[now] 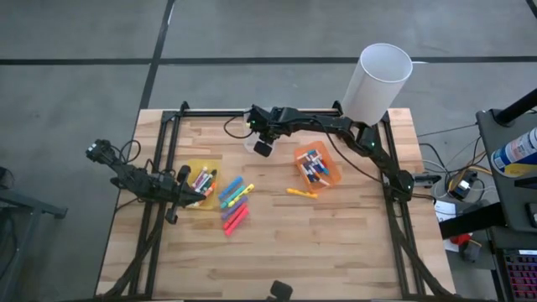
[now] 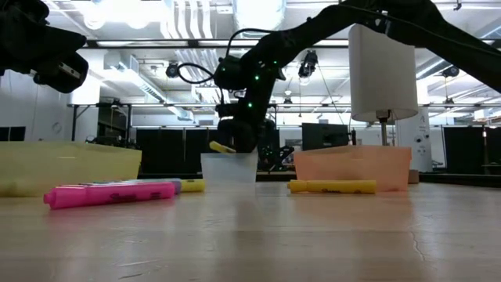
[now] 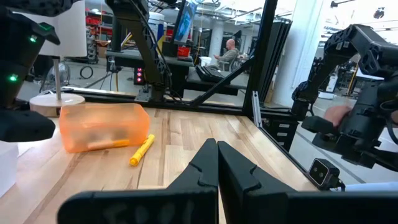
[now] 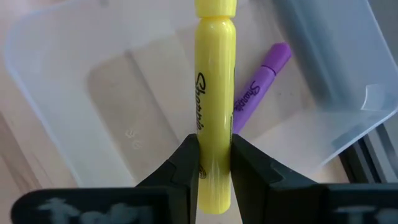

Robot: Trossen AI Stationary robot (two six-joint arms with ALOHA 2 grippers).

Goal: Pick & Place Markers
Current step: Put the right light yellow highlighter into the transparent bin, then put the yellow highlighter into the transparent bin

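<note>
right gripper [image 4: 214,165] — jaws pinching a yellow highlighter [image 4: 214,106] near its end, over the clear bin [image 4: 93,81] | purple highlighter [image 4: 256,87] lying inside | left gripper [image 3: 217,168] — jaws closed, gripping nothing, over the bench [image 3: 180,140]

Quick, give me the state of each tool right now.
Left tool: closed, holding nothing, beside the yellow bin.
Right tool: closed on a yellow highlighter, over the clear bin.
</note>
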